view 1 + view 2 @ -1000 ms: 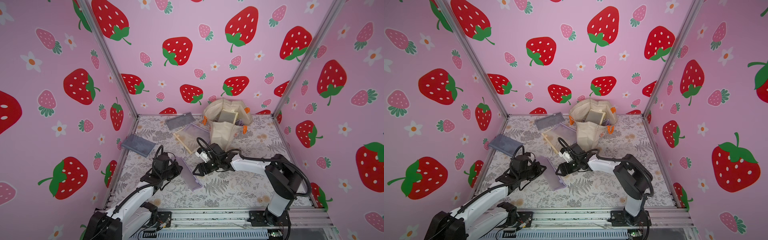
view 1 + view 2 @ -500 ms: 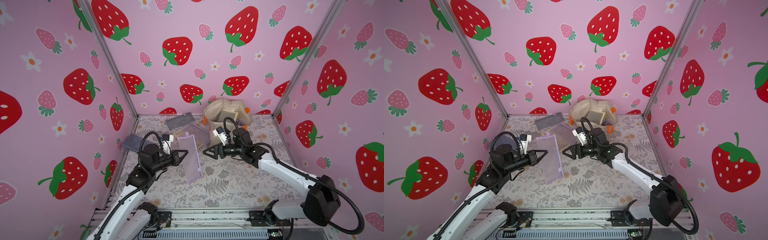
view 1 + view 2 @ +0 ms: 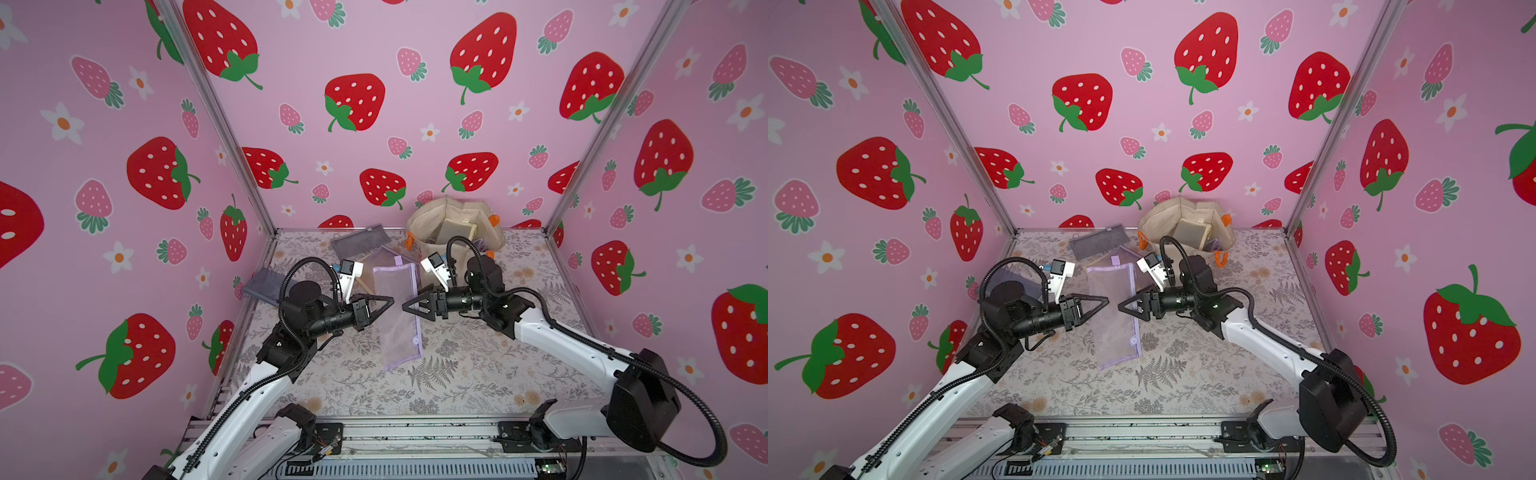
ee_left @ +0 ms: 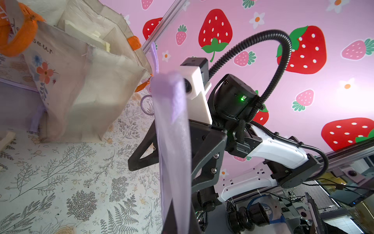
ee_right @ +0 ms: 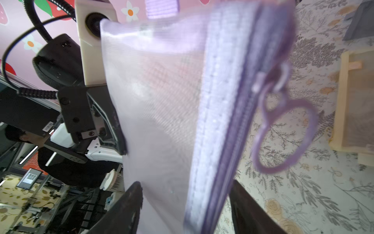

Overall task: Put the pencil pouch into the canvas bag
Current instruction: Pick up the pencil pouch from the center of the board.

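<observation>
Pencil pouch (image 3: 395,286) hangs upright over the middle of the worktop (image 3: 478,374), pinched at one edge by my left gripper (image 3: 390,301), which is clamped tight on the mesh. My right gripper (image 3: 406,306) faces it, jaws apart and straddling the pouch, not clamped. Both forearms are level, pointing inward. Canvas bag (image 3: 422,218) stands at the far edge.

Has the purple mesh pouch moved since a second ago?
Yes: the purple mesh pouch, gripped by the left gripper, has shifted up the view, toward the canvas bag.
</observation>
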You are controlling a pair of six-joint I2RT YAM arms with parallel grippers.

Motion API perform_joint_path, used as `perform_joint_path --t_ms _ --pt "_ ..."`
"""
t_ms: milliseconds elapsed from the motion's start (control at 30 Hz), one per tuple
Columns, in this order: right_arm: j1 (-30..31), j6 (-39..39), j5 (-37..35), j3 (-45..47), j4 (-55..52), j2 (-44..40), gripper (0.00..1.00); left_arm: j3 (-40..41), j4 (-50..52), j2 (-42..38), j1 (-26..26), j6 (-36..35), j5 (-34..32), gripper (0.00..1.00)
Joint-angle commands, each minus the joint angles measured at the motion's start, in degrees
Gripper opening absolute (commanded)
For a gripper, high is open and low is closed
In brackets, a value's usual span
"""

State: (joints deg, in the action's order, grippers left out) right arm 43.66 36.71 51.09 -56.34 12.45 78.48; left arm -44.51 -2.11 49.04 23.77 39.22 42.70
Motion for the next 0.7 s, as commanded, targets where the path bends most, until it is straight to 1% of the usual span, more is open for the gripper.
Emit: perform_joint_path --t_ms 0,33,100,200,300,333,367,433,500,533,667 --pt "0.35 1.14 2.58 1.54 5.14 -0.72 0.51 -1.8 -3.5 0.22 0.4 0.07 1.25 0.0" --pt "0.32 1.25 2.52 1.9 5.43 -1.06 0.43 -1.74 -3.58 0.34 0.48 0.01 1.1 0.0" --pt "0.34 1.07 2.56 2.02 5.34 -1.5 0.33 -1.87 -2.92 0.52 0.49 -0.46 0.41 0.0" --pt "0.37 0.83 2.11 2.11 5.04 -2.25 0.22 -2.17 -0.72 0.53 0.49 -1.63 -1.94 0.0" --pt "0.27 0.11 1.43 2.06 4.15 -3.03 0.09 -2.87 3.6 0.56 0.49 -3.48 -6.75 0.0" --pt "0.07 -0.04 0.82 2.0 3.51 -3.45 0.06 -3.15 5.53 0.54 0.49 -4.38 -8.91 0.03" --pt "-0.25 -0.22 0.43 1.84 2.84 -3.86 0.04 -3.49 7.23 0.53 0.49 -4.92 -10.72 0.13" --pt "-1.54 0.03 -0.09 1.46 1.67 -4.59 0.0 -4.01 10.65 0.37 0.49 -6.16 -14.83 0.38" --pt "-3.88 -0.36 -0.99 0.17 -1.14 -5.32 0.0 -4.37 13.48 0.36 0.49 -7.05 -18.06 0.6" --pt "-5.33 -1.06 -1.92 -1.15 -3.93 -5.62 0.0 -4.6 14.94 0.23 0.48 -7.58 -19.8 0.66" --pt "-11.92 -4.86 -5.37 -8.67 -14.7 -4.55 0.0 -3.74 18.11 -0.42 0.42 -8.02 -24.59 0.77"
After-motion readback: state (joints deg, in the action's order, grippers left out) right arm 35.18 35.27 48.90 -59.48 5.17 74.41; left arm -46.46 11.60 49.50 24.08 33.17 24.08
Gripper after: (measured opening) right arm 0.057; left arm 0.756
